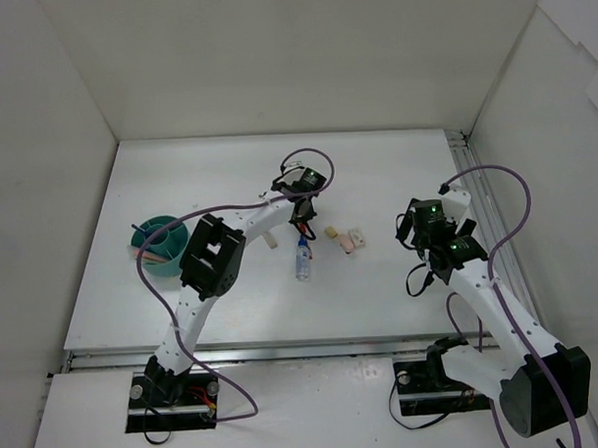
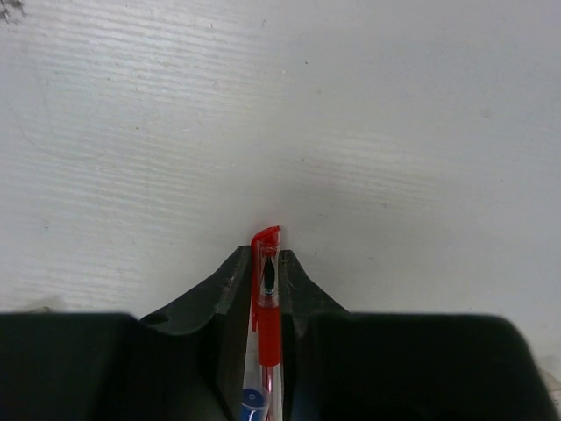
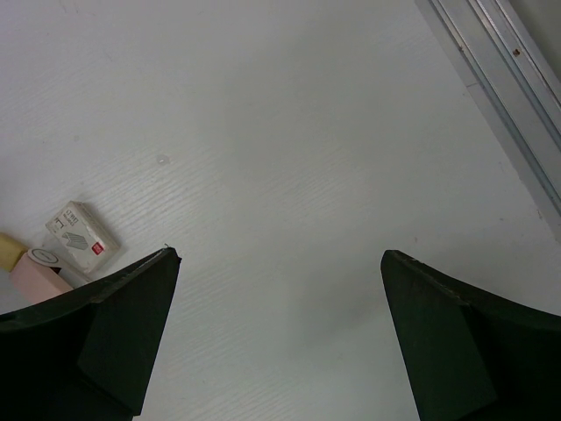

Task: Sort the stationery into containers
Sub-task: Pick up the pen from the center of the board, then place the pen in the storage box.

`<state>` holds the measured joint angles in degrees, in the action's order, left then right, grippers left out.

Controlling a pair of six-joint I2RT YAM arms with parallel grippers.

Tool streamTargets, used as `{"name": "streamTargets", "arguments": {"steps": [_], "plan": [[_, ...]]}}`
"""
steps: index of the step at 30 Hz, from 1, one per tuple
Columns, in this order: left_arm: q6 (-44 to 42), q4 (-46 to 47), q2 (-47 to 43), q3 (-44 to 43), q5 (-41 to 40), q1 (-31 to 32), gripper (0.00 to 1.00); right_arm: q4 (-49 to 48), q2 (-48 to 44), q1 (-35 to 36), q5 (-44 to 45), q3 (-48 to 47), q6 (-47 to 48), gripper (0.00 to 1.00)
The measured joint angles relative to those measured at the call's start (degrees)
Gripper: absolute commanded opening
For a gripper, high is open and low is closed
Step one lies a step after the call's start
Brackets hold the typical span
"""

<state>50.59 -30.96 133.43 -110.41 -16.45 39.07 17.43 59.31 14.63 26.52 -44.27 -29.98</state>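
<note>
- Cup (image 1: 162, 245), teal, sits left of centre in the overhead view with open table (image 1: 395, 171) beyond it. My left elbow (image 1: 214, 254) hangs just beside its rim and could clip it.
- My left gripper (image 2: 266, 263) is pressed together on a red pen (image 2: 266, 298), pinched near its cap end. So thin a barrel may swivel or slip out.
- Just below it in the overhead view lies the blue-capped tube (image 1: 303, 258), which the pen's free end could set rolling.
- Erasers (image 1: 351, 240) lie right of that.
- My right gripper (image 3: 279, 254) is spread wide and holds nothing. A metal rail (image 3: 500, 79) bounds its upper right.
</note>
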Motion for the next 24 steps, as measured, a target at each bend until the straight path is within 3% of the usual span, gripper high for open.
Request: {"name": "streamTargets", "arguments": {"steps": [7, 14, 19, 24], "plan": [[-9.9, 13.5, -10.9, 13.3, 1.8, -0.9, 0.00, 0.0, -0.3, 0.0, -0.5, 0.0, 0.2, 0.98], [-16.1, 24.4, -25.2, 18.6, -0.8, -1.0, 0.00, -0.1, -2.3, 0.0, -1.3, 0.0, 0.7, 0.98], [-19.4, 29.2, -36.1, 26.8, -8.7, -2.8, 0.00, -0.5, -3.8, 0.0, -1.6, 0.5, 1.2, 0.98], [-22.6, 32.8, -46.9, 37.8, -17.0, -8.7, 0.00, -1.2, -4.0, 0.0, -2.6, 0.8, 1.7, 0.98]]}}
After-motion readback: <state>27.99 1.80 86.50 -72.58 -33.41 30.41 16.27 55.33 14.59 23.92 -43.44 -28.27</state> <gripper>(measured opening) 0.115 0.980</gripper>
